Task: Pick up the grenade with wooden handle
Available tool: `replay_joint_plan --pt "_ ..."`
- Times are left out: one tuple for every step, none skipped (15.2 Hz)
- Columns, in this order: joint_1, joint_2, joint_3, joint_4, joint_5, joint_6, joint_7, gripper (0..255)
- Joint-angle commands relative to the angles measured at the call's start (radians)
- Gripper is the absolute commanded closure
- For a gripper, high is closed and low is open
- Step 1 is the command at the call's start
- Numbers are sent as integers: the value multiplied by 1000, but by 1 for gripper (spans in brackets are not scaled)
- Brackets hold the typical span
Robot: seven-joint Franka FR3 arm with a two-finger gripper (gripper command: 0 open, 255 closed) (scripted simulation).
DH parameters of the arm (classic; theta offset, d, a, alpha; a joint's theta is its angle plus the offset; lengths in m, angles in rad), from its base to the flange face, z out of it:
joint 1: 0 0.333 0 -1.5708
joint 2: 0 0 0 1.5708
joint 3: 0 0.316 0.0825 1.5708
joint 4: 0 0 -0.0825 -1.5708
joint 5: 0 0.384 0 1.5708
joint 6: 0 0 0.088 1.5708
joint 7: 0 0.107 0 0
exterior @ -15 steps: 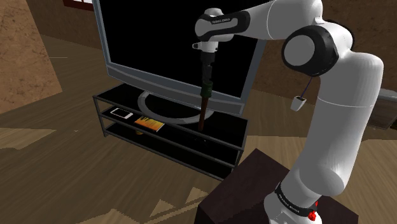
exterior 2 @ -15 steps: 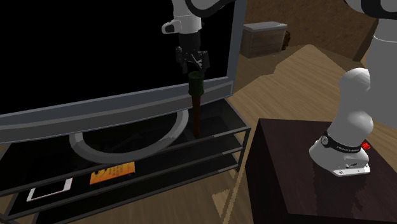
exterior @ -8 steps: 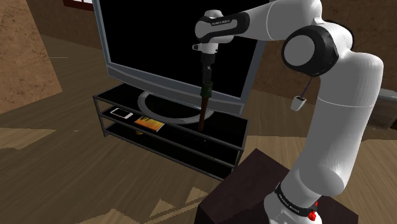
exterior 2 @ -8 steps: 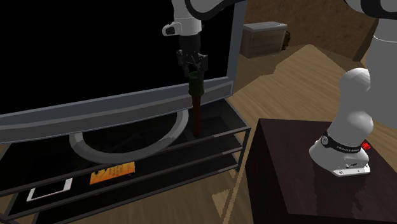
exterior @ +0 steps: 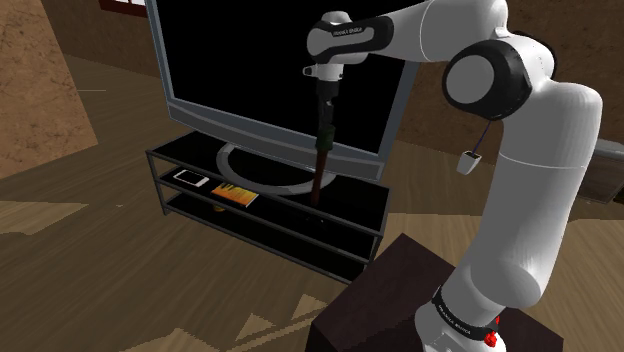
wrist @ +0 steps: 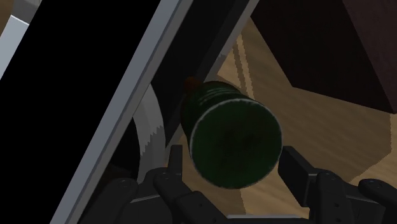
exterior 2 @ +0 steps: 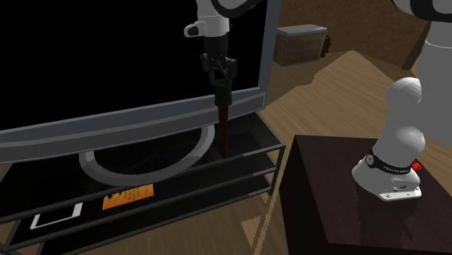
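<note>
Black TV stand (exterior: 356,201), grenade (exterior 2: 223,116) standing upright, green head uppermost, claw (exterior 2: 219,75) spread apart over it

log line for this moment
phase: grasp | tool around grenade head | grenade upright on stand | lift: not yet

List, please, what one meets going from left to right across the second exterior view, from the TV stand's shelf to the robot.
white phone → orange booklet → grenade, standing upright → robot's base
</note>
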Motion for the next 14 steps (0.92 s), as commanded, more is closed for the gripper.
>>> replay_joint_plan --pt "0 -4 0 21 -1 -24 2 255" --pt "0 -4 0 34 -1 -37 2 255" --pt "-1 -4 -1 48 -1 -51 3 255" --pt "-1 -3 -1 62 -1 -64 3 255" --pt "-2 -3 -1 76 -1 -78 3 255" --pt "-3 -2 -1 91 -1 -92 3 255" --pt "-4 0 -2 106 -1 -106 4 255" --pt "-4 1 -2 122 -1 -120 4 255" --pt "-5 3 -2 138 0 -134 4 255" --pt "-6 5 -2 154 0 -149 4 255" --pt "-7 8 -3 171 1 -163 4 255" --pt "-9 10 -3 189 1 -178 4 255" --pt "-9 10 -3 191 2 -180 4 255" --pt "-9 11 -3 191 2 -180 4 255"
